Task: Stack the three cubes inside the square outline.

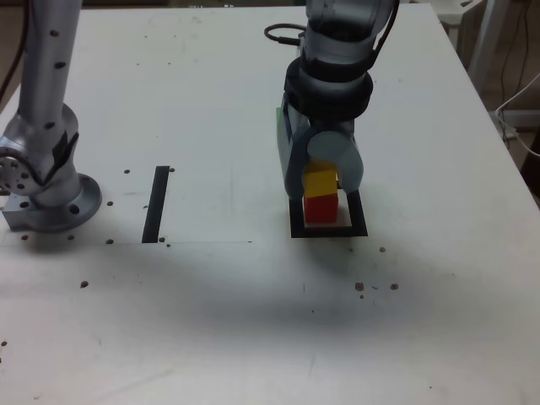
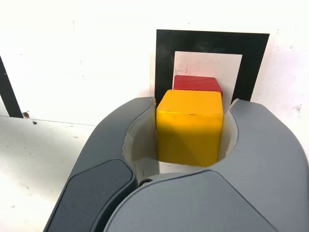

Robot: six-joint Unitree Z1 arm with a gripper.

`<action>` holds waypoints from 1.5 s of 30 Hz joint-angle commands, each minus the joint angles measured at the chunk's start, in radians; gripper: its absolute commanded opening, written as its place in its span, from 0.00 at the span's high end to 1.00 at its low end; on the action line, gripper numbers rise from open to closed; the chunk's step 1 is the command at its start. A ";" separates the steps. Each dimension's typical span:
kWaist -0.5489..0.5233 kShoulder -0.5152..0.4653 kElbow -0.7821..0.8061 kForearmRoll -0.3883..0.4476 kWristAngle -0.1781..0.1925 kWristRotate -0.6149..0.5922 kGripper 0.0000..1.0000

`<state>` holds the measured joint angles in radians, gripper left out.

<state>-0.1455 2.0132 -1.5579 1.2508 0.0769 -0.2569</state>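
Yellow cube (image 2: pixel 189 126) sits gripped (image 2: pixel 190 128) atop red cube (image 2: pixel 198 83) inside square outline (image 2: pixel 211 39).

Exterior looks down frontally; wrist close above outline (image 2: pixel 211 40).

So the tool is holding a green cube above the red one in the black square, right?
Not quite: the cube in the tool is yellow, not green, as the wrist view shows. The rest holds: it sits above the red cube inside the black square.
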 commanded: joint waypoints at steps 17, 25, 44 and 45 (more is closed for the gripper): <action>-0.002 -0.019 0.008 0.015 0.010 -0.001 0.01; 0.006 -0.094 0.014 0.046 0.037 0.025 0.01; 0.297 -0.183 0.073 0.109 0.059 0.329 0.01; 0.319 -0.181 0.082 0.098 0.061 0.346 0.01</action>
<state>0.1515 1.8298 -1.4855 1.3604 0.1350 0.0748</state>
